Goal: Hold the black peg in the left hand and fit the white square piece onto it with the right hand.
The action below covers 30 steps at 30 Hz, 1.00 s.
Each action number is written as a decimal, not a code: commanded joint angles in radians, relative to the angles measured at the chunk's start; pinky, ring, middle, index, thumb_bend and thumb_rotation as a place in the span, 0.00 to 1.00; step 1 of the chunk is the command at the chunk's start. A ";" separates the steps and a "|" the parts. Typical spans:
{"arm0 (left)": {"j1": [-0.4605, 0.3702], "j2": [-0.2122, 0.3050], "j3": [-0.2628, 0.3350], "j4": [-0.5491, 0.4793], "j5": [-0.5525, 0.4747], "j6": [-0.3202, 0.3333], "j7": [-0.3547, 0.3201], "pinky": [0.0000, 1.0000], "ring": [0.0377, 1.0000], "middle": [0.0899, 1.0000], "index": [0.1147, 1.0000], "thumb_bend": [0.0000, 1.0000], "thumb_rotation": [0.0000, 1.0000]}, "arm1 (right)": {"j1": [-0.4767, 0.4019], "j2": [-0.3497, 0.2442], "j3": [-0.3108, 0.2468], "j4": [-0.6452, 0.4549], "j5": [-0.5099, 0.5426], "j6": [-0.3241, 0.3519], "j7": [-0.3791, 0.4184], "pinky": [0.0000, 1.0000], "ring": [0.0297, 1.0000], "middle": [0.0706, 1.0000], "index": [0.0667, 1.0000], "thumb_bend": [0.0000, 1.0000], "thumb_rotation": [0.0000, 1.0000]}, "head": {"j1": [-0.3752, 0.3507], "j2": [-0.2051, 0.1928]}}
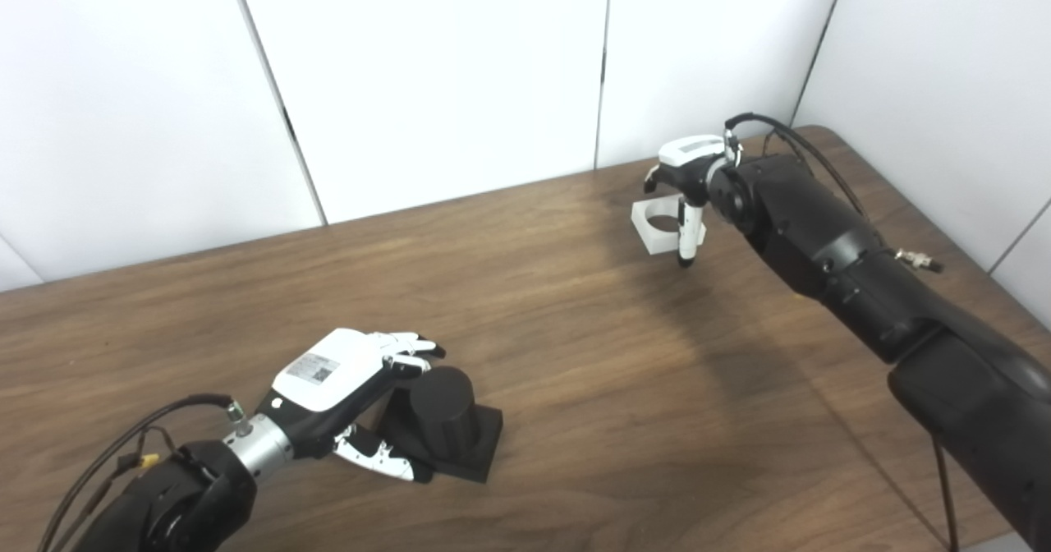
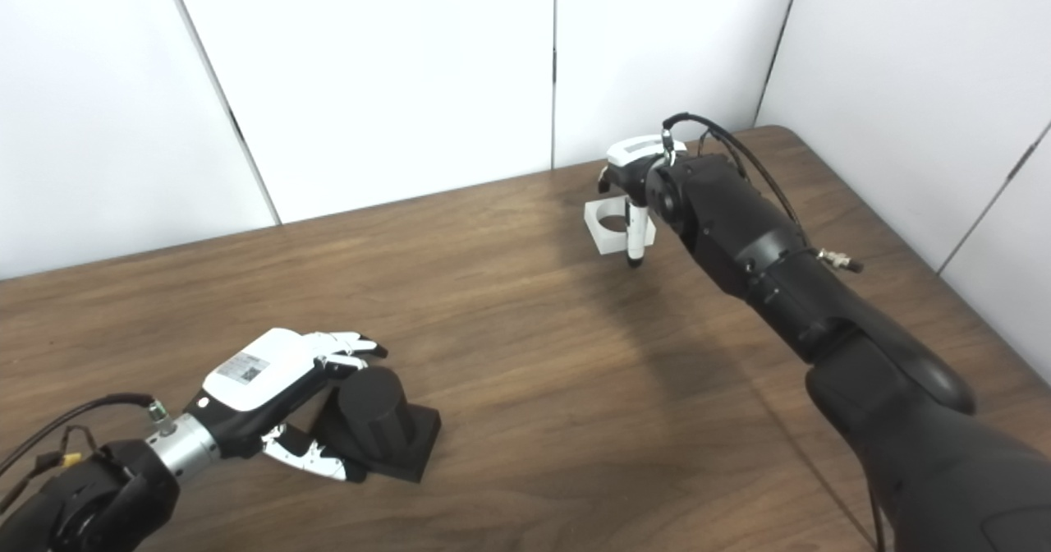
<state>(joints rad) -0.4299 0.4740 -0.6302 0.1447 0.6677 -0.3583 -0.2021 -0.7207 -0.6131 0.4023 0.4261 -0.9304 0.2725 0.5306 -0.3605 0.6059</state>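
Left hand [image 1: 349, 388]: at about 7 o'clock on the table [image 1: 575, 355], fingers reaching past the far side of the black peg [image 1: 442, 411] and thumb low against its near side; it looks open around the peg, though whether it has a grip I cannot tell
Right hand [image 1: 688, 182]: at about 2 o'clock, near the far edge, bent down over the white square piece [image 1: 657, 225]; one finger hangs past the piece's right side, and whether it has hold of the piece I cannot tell
Step in hand: probably securing both parts before bringing them together
Doing it well: pinch the piece by its outer walls so the round hole is left free, and hold the peg upright and steady
Black peg: short matt cylinder on a square black base, resting on the table
White square piece: small block, round hole through its middle, well apart from the peg
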 commanded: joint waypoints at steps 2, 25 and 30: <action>0.062 0.046 -0.045 0.022 0.070 0.003 -0.107 0.84 0.87 0.85 0.42 0.52 0.06 | -0.033 -0.029 -0.017 0.002 0.009 -0.023 -0.061 0.70 0.86 0.87 0.70 0.77 0.11 | 0.000 0.001; 0.058 0.047 -0.043 0.024 0.076 0.002 -0.110 0.83 0.87 0.85 0.42 0.52 0.07 | 0.002 -0.062 -0.053 -0.009 0.094 -0.087 -0.161 0.65 0.76 0.75 0.45 0.52 0.13 | 0.014 0.021; 0.057 0.049 -0.044 0.010 0.082 0.010 -0.118 0.83 0.88 0.85 0.42 0.52 0.07 | 0.009 -0.067 -0.056 -0.018 0.099 -0.099 -0.176 0.64 0.75 0.74 0.44 0.52 0.13 | 0.023 0.028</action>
<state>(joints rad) -0.4236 0.4771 -0.6261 0.1316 0.6677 -0.3534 -0.2093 -0.6715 -0.6476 0.3651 0.4440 -0.8361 0.1911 0.3804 -0.3390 0.6320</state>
